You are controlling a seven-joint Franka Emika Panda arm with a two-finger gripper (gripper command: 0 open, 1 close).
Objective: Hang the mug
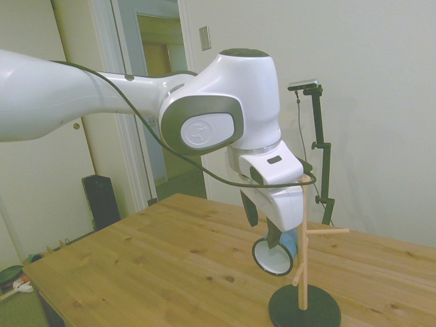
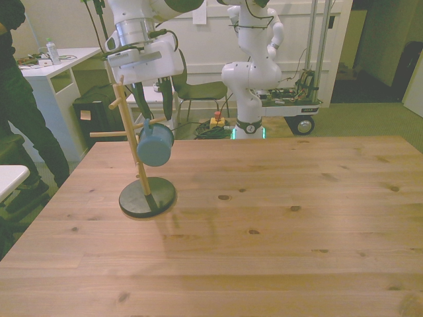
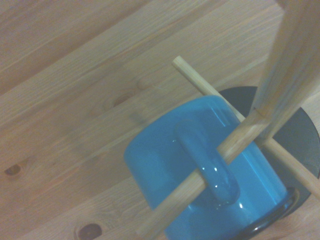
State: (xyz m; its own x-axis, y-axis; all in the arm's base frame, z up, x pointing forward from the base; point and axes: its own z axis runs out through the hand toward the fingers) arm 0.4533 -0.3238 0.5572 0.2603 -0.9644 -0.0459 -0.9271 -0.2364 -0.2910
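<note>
On the wooden table [image 2: 277, 218], toward the front view's left, we see a mug tree [image 2: 131, 142]: a round black base [image 2: 147, 197] carrying a slim, light wooden post with several pegs slanting out from it. Behind the table stand a second white robot arm on a wheeled cart [image 2: 254, 72], a chair [image 2: 198, 89] and a white desk [image 2: 56, 66], and a person in dark clothes [image 2: 16, 99] stands at the front view's left edge. None of these touches the tree.

We find the light-blue mug [image 2: 154, 145] up off the table, just beside the post. In the wrist view a wooden peg [image 3: 200, 180] passes through the loop of the handle [image 3: 207, 167], so the mug [image 3: 200, 165] is threaded on that peg. Its long axis lies roughly level rather than upright. In the side view the white interior and dark rim [image 1: 274, 257] face the camera and slightly downward; in the front view we see only the closed blue bottom.

The gripper [image 1: 272, 228] hangs right above the mug, close against the post, with a peg [image 1: 327, 233] jutting out past it. Its dark fingers [image 1: 249, 208] reach down to the mug's upper side, and they are parted, not clamped on it.
</note>
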